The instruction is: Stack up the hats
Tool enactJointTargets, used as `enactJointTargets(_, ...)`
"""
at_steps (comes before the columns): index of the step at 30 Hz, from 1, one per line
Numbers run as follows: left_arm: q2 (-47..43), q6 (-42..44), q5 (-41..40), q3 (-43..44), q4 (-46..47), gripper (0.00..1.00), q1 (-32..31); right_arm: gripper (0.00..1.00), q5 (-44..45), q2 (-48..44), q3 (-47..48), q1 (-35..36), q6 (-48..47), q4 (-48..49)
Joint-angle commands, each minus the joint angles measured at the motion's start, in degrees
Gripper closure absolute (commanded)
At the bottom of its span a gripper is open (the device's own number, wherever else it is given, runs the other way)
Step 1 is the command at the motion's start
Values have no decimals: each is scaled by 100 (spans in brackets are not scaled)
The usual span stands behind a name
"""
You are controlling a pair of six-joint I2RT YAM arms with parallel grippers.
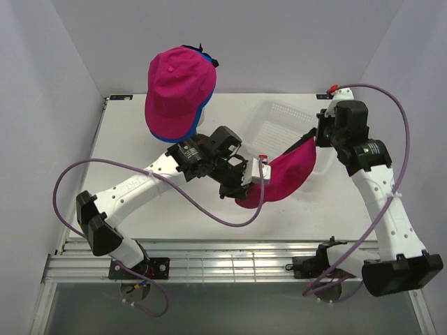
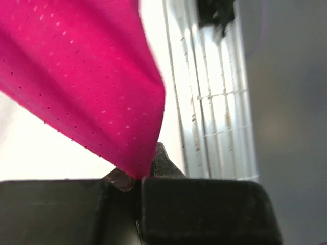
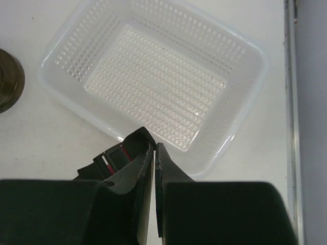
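I have the loose pink hat (image 1: 283,178) held up between both hands, and it looks to be off the table (image 1: 133,139). My left hand (image 2: 139,178) is pinched tight on the pink cloth at the near end. My right hand (image 3: 155,153) is pinched tight on the black strap (image 3: 115,158) at the far end. So the hat's long way runs from near-left to far-right.

The pile I want is far off to the left. There the other pink hat (image 1: 178,84) sits on top of the blue hat (image 1: 200,114). My left arm is the nearer one to that pile. I think the loose hat must go up and to the left to land on top.

The white basket (image 1: 276,112) sits right under my right hand. My left arm lies between the loose hat and the pile, so I would lift high first.
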Motion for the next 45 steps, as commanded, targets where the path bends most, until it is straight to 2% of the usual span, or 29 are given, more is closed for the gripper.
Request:
enactJointTargets(1,-192,-156,1607,71,-623,100,20,92,-433,455,447,-614,128,521)
enactJointTargets(3,-139,-367,2158,123,-570,100,99,89,-644,684,596,-659,128,574)
enactJointTargets(4,-26,-464,2458,298,-561,100,186,83,-1080,737,728,-677,41,609)
enactJointTargets(5,45,-709,2774,439,-553,100,396,59,-1328,885,816,-686,-3,575)
enactJointTargets(6,115,-841,3378,597,-552,100,511,41,-1548,948,913,-695,-38,522)
enactJointTargets(7,290,-965,3627,772,-552,100,626,26,-1820,1018,1114,-738,-91,365)
enactJointTargets(8,370,-1244,3821,1113,-526,100,809,5,-1884,1097,1203,-782,-92,285)
enactJointTargets(9,414,-1430,3919,1213,-317,100,872,1,-1902,1098,1282,-826,-92,232)
enactJointTargets(11,406,-1869,3815,1231,43,100,925,5,-1719,941,1440,-940,-91,205)
enactJointTargets(12,380,-2454,3754,1153,541,100,934,5,-1570,844,1493,-950,-126,223)
enactJointTargets(15,344,-3284,3709,871,1456,100,1092,4,-1216,405,1634,-941,-320,337)
enactJointTargets(16,353,-3895,3674,853,1669,100,1136,3,-1051,264,1608,-932,-520,381)
enactJointTargets(18,502,-4547,3735,1080,2099,100,1259,0,-1128,-201,1328,-932,-864,618)
enactJointTargets(20,660,-5050,3665,1379,2382,100,1382,3,-1970,-805,942,-923,-1154,872)
enactJointTargets(21,817,-5331,3717,1624,2818,100,1435,5,-2233,-1036,409,-897,-1416,1291)
enactJointTargets(23,933,-6568,4006,1662,3557,100,1645,7,-2963,-1754,-173,-792,-1768,1724)
enactJointTargets(24,1029,-7113,4138,1523,4561,100,1707,7,-3113,-1968,-707,-757,-2162,2074)
enactJointTargets(25,1082,-8232,4227,1434,5128,100,1812,8,-3211,-2431,-947,-687,-2322,2251)
enactJointTargets(26,1135,-8704,4289,1355,5586,100,1848,10,-3238,-2662,-1167,-660,-2446,2436)
enactJointTargets(27,1196,-9074,4333,1293,6435,100,1883,12,-3299,-2873,-1526,-651,-2595,2612)
enactJointTargets(28,1301,-9287,4307,1310,6600,100,1901,13,-3526,-3232,-1669,-651,-2892,2875)
enactJointTargets(30,1407,-9220,4132,1468,6410,100,1910,17,-3851,-3507,-1898,-651,-3263,3026)
enactJointTargets(34,1566,-9008,3982,1714,6206,100,1936,14,-4642,-4068,-2520,-607,-4308,3062)
enactJointTargets(35,1592,-9017,3982,1706,6224,100,1936,13,-4670,-4175,-2671,-607,-4824,3114)
enactJointTargets(38,1592,-9043,3981,1671,6241,100,1971,11,-4469,-4448,-3171,-607,-5380,3430)
enactJointTargets(40,1575,-9087,3982,1653,6294,100,1998,11,-4582,-4405,-3217,-598,-5759,3274)
enactJointTargets(44,1549,-9052,3990,1679,6303,100,2015,14,-4443,-4352,-3419,-554,-5883,3562)
enactJointTargets(45,1531,-9043,3982,1662,6259,100,2015,14,-4372,-4325,-3507,-554,-5840,3885)
